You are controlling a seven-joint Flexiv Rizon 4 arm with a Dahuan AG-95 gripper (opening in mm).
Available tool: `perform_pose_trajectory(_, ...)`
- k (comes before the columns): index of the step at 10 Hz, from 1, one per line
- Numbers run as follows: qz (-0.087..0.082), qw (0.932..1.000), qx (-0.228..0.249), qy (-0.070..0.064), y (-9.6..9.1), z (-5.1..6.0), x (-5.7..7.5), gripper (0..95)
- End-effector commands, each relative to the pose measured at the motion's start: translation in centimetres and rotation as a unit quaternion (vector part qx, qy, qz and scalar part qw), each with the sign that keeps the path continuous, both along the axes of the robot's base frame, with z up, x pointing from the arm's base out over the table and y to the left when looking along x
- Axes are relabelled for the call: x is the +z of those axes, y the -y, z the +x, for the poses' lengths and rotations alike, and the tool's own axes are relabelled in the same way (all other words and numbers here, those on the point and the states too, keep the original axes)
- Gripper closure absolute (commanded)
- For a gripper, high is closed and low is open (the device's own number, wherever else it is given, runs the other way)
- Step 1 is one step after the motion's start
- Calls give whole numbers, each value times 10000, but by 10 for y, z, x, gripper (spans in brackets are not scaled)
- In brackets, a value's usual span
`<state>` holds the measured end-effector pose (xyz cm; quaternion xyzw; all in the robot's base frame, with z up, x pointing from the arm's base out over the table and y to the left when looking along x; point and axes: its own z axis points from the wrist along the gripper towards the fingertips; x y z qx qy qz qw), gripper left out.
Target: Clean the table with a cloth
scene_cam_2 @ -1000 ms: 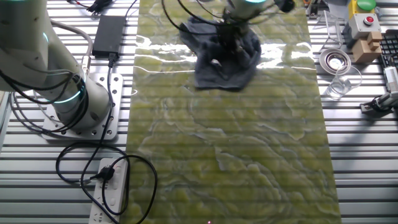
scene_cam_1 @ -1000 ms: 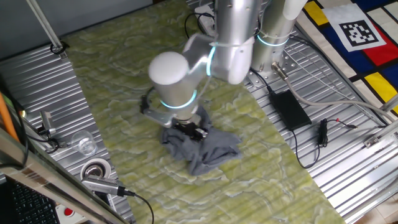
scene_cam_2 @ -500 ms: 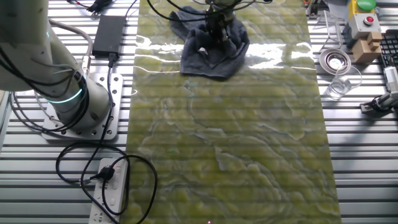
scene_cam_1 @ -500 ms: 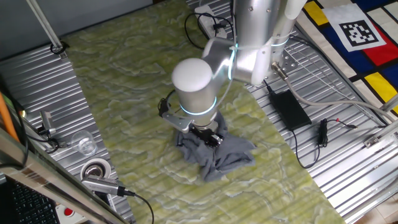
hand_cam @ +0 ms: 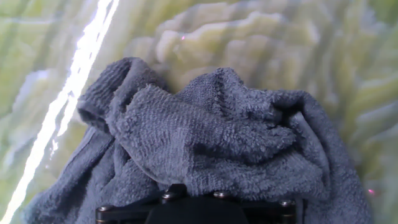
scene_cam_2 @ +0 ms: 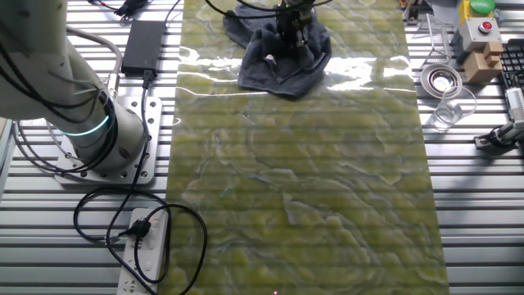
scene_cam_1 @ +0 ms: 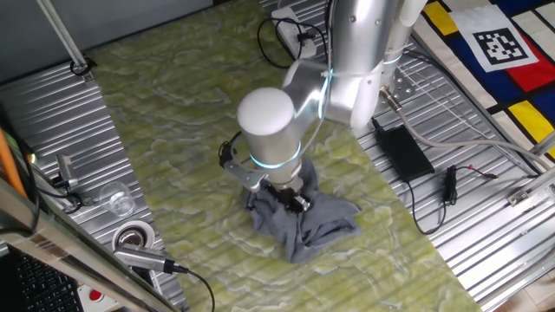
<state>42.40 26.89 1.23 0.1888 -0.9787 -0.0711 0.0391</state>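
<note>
The cloth (scene_cam_1: pixel 314 223), a blue-grey terry rag, lies bunched on the yellow-green marbled table (scene_cam_1: pixel 165 104). In the other fixed view the cloth (scene_cam_2: pixel 282 59) sits near the far end of the table (scene_cam_2: pixel 303 188). My gripper (scene_cam_1: pixel 286 198) points down into the top of the cloth and is shut on a raised fold of it. The same gripper (scene_cam_2: pixel 291 31) shows over the cloth's far side. In the hand view the cloth (hand_cam: pixel 205 130) fills much of the frame. It hides the fingertips of the gripper (hand_cam: pixel 196 194). A strip of the table (hand_cam: pixel 261 31) shows beyond.
A black power adapter (scene_cam_1: pixel 403 149) and its cables lie on the ribbed metal to the right. A clear glass (scene_cam_1: pixel 117 199) and a tape roll (scene_cam_1: pixel 134 236) stand to the left. The arm's base (scene_cam_2: pixel 98 139) and a power strip (scene_cam_2: pixel 143 246) sit beside the table.
The gripper has dragged the cloth across the table, right and toward the front in one fixed view, left and farther away in the other. Most of the shift came in the first half second.
</note>
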Motion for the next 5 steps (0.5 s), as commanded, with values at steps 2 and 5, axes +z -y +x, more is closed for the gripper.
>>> perform_pose_trajectory(2, -10, 9999, -142, 61, -9, 12, -3, 950)
perform_pose_trajectory(5, -2, 9999, -51, 89, -7, 31, 2, 950)
